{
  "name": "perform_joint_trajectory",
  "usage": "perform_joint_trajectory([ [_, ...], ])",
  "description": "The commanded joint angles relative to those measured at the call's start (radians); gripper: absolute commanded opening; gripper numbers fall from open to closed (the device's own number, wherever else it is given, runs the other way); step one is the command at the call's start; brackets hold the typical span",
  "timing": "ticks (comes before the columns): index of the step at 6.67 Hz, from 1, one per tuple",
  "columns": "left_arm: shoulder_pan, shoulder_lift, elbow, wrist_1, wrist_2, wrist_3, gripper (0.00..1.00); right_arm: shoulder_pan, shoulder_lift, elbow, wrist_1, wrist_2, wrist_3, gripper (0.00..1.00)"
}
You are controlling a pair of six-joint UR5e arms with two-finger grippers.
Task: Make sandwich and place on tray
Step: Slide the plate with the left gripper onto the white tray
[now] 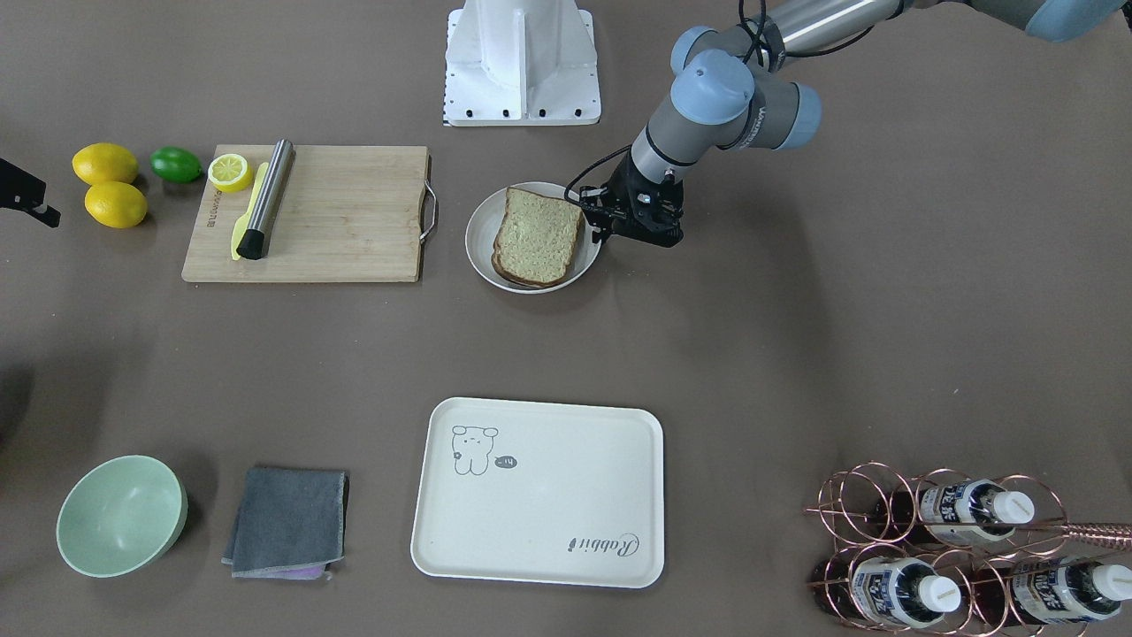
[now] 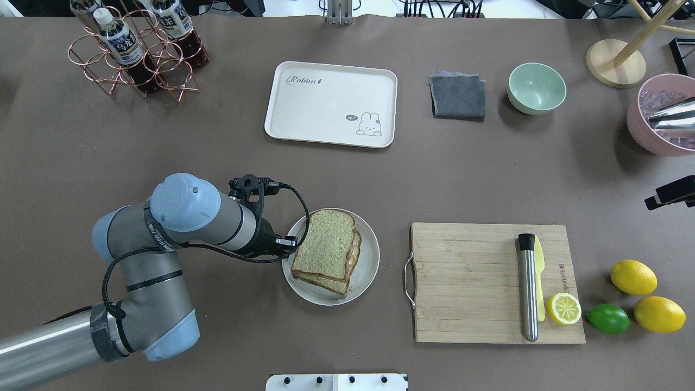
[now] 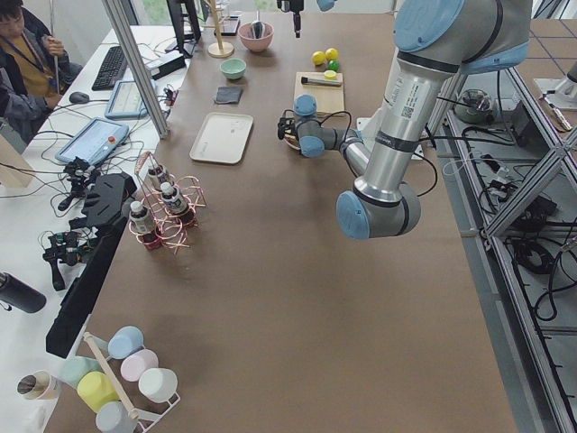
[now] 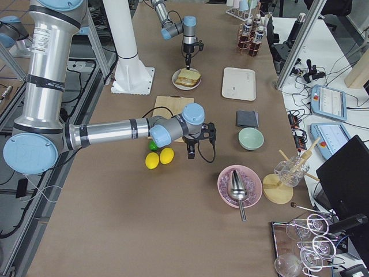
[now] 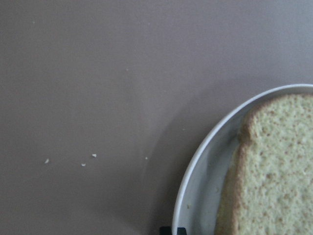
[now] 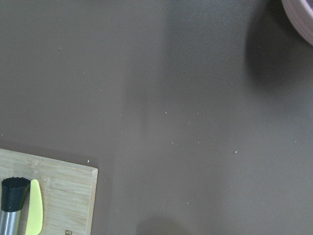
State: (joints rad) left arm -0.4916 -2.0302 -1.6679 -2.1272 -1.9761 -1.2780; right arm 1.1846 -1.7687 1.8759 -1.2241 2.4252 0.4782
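While left claw is sitting at plate rim, grip unclear, any tilt is probably risking sandwich sliding off.

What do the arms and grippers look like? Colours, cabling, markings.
Both are silver-grey tubes with light-blue joint caps. The left arm has small lettering near its wrist and a black cable looping to the black left gripper. The right arm matches; the right gripper is black, also cabled.

Filling of sandwich hidden; right end effector cut off
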Motion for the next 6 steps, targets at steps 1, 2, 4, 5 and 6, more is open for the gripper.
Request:
perform_joint_trajectory([
  [1, -0.076, -0.015, 0.0, -0.025, -0.007, -0.03, 0.0, 0.003, 0.003, 0.006, 0.0, 0.0, 0.0, 1.0],
  [2, -0.12, -0.04, 0.032, -0.022, -0.021, -0.029, 0.0, -0.002, 0.005, 0.006, 0.0, 0.0, 0.0, 1.0],
  [4, -0.233, -0.193, 0.232, -0.022, -0.101, -0.017, 0.0, 0.001, 0.008, 0.014, 0.0, 0.0, 0.0, 1.0],
  [5, -0.281, -0.264, 0.348, -0.02, -0.136, 0.062, 0.0, -0.003, 0.008, 0.014, 0.0, 0.0, 0.0, 1.0],
  [6, -0.322, -0.341, 0.488, -0.019, -0.162, 0.137, 0.0, -0.008, 0.009, 0.011, 0.0, -0.002, 0.0, 1.0],
])
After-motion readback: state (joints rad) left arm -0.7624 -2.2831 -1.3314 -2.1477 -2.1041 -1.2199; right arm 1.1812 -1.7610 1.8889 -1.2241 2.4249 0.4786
